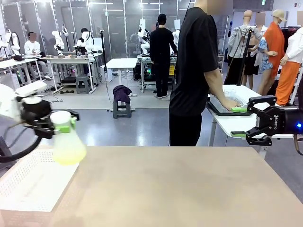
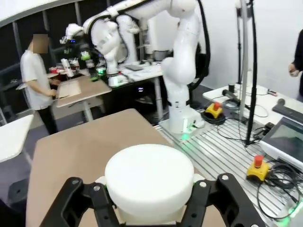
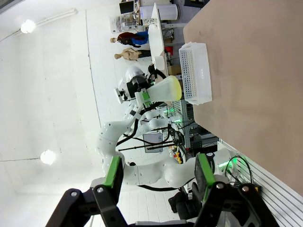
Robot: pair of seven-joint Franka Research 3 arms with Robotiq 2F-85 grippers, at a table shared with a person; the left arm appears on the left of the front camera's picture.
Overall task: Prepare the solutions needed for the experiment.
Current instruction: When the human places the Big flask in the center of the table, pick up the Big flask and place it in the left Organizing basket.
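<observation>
The solutions (image 1: 69,153), pale yellow, are sitting in the bulb of a frosted conical flask (image 1: 66,142) that I am seeing held upright, neck uppermost, above the tabletop's (image 1: 180,189) left edge. My left tool (image 1: 56,124) is clamping the flask's neck. A white perforated tray (image 1: 28,182) is lying beneath it. My right tool (image 1: 245,122) is hanging with jaws wide, gripping nothing. A person (image 1: 194,71) is standing beyond the tan tabletop.
</observation>
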